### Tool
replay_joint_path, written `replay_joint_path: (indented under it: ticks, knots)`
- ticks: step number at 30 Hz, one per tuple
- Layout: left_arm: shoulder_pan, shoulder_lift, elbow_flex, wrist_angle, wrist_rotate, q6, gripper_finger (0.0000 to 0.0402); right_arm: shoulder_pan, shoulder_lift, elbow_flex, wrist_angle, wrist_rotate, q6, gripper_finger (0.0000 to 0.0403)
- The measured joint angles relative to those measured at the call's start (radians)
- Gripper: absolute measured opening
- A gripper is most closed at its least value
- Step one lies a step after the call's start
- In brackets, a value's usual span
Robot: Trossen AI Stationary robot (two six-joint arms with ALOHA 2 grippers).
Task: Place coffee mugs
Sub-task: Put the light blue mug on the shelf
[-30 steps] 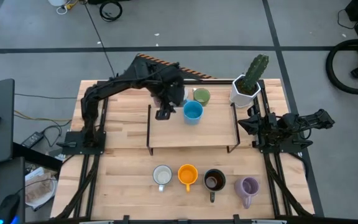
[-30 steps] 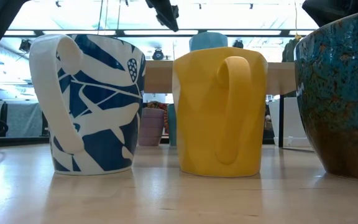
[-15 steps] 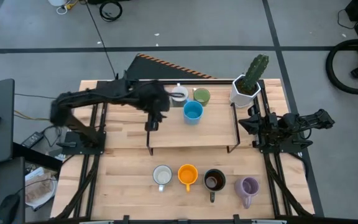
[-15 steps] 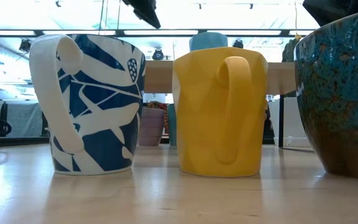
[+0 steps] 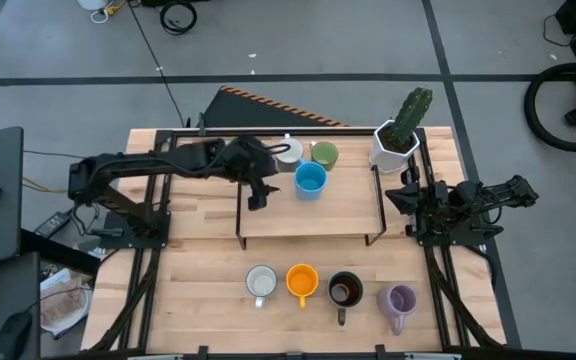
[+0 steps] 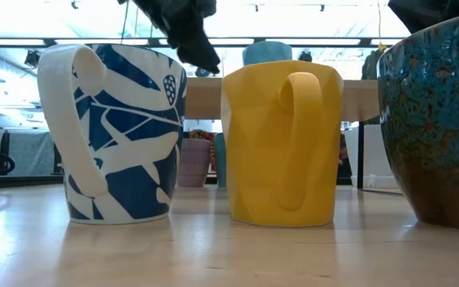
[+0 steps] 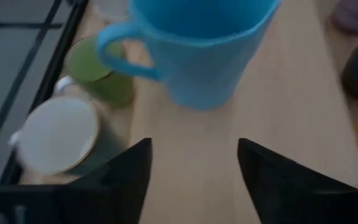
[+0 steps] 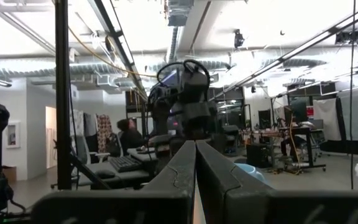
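**A:** High view first: what did the table hold?

**B:** A pale butcher-block table (image 5: 198,260) with a raised wooden shelf (image 5: 313,210) on thin black metal legs. On the shelf stood a smooth sky-blue mug (image 5: 310,179), a green mug (image 5: 324,154) behind it, and a white mug (image 5: 288,152) beside the green one. A white faceted pot (image 5: 390,148) with a spiny green cactus sat at the shelf's right end.

**A:** And the front row?

**B:** Four mugs in a line near the front edge: a white mug with blue leaf pattern (image 5: 260,282), an orange-yellow mug (image 5: 301,281), a dark glazed mug (image 5: 344,290) and a lavender mug (image 5: 400,301). At table height the patterned one (image 6: 118,131) showed a glossy white handle, the yellow one (image 6: 281,139) had softly faceted walls, and the dark one (image 6: 437,119) showed a speckled teal-and-brown glaze.

**A:** Where was the left gripper?

**B:** The left gripper (image 5: 257,193) hung over the shelf's left part, just left of the blue mug and not touching it. From its wrist camera the two dark fingers (image 7: 126,171) stood spread wide, with nothing between them; the blue mug (image 7: 197,50), tapering downward with a rounded handle, lay ahead, with the green mug (image 7: 101,74) and white mug (image 7: 58,134) alongside.

**A:** The right one?

**B:** The right gripper (image 5: 396,198) waited folded at the table's right edge, its fingers (image 8: 179,171) pressed together, empty.
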Motion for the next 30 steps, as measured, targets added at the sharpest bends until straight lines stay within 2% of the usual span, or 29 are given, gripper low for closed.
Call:
replay_joint_path:
  ticks: [4, 13, 23, 30]
  knots:
    - [-0.001, 0.012, -0.073, 0.128, 0.026, -0.001, 0.0293, 0.000, 0.000, 0.000, 0.002, 0.004, 0.000, 0.0018]
    - [-0.001, 0.026, -0.229, 0.408, -0.015, -0.033, 0.0299, 0.000, 0.000, 0.000, 0.005, 0.005, 0.000, 0.0018]
    - [-0.017, 0.121, -0.233, 0.586, -0.020, -0.103, 0.0289, 0.000, 0.000, 0.000, 0.012, 0.005, -0.011, 0.0018]
    - [-0.020, 0.141, -0.232, 0.642, -0.037, -0.123, 0.0288, 0.000, 0.000, 0.000, 0.012, 0.005, -0.018, 0.0018]
